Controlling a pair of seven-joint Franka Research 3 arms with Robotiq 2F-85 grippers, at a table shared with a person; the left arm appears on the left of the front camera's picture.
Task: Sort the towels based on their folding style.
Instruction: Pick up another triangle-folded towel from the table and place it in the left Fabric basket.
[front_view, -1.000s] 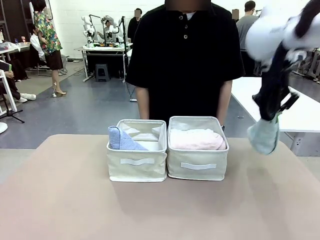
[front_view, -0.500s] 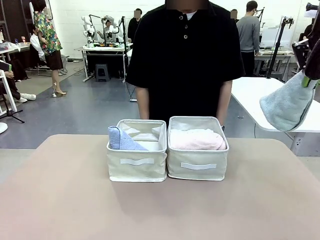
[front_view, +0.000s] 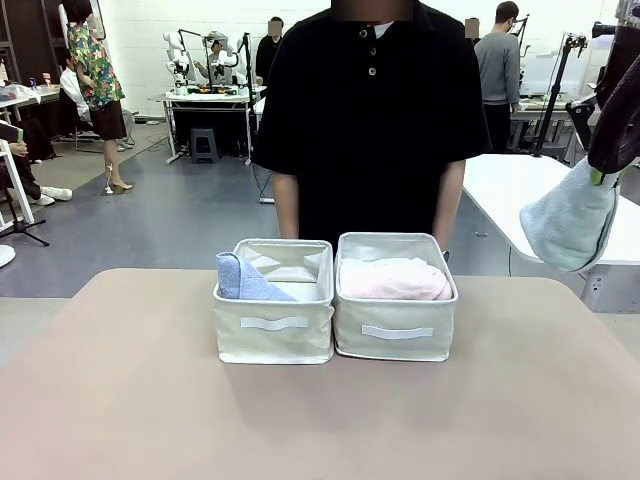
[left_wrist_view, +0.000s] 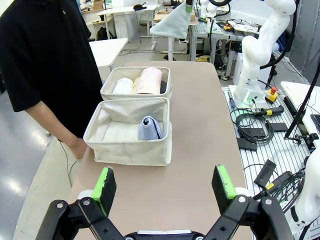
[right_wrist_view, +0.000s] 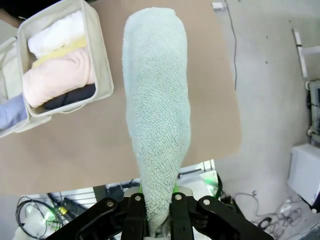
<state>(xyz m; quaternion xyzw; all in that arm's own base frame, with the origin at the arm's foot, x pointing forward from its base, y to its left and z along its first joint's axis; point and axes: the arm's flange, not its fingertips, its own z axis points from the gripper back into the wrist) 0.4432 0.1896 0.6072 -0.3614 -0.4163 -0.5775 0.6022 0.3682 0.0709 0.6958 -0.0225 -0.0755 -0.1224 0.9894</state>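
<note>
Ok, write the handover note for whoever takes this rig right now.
Left gripper: open, empty, above the table.
Right gripper: shut on the mint towel, a cone, held high at the table's right side.
Done: white roll, yellow roll, pink roll and dark grey roll lie in the right bin; lavender-blue cone sits in the left bin.
Left: put the mint towel into the left bin with the lavender-blue cone.

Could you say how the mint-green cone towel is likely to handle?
Probably soft and floppy: the mint-green towel hangs from the right gripper, whose jaws pinch its narrow tip. Likely light, since that tip alone carries it. Its fuzzy terry should not slip.
</note>
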